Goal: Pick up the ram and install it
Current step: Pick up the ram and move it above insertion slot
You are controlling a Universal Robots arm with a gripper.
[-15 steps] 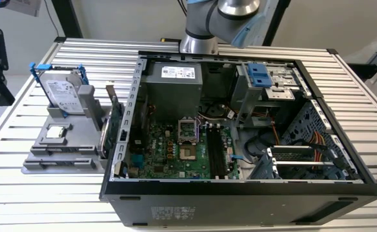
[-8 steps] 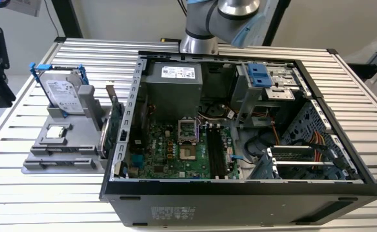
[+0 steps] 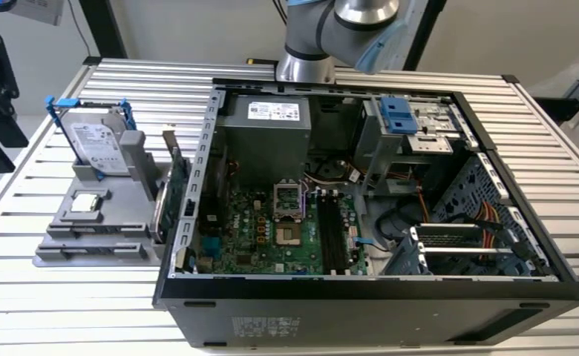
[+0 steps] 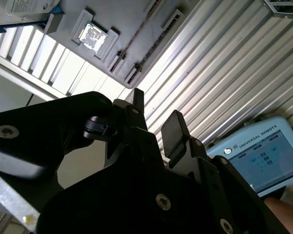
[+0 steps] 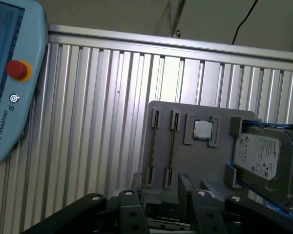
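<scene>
A ribbed metal counter (image 5: 97,122) carries a grey tray (image 5: 200,161), which lies a little in from the counter's straight edge rail. Two narrow slots (image 5: 152,146) run side by side along one end of the tray. Next to them a square processor chip (image 5: 203,129) sits flat in a recess. A silver hard drive (image 5: 263,161) with blue rails stands tilted at the tray's other end. The black end effector (image 5: 161,190) hangs over the tray's near edge, its fingers (image 5: 185,184) apart with nothing between them. A pale blue control tablet (image 5: 10,97) with a red button (image 5: 17,69) overlaps the counter, well apart from the tray. A dark cable (image 5: 244,22) hangs beyond the edge rail.
</scene>
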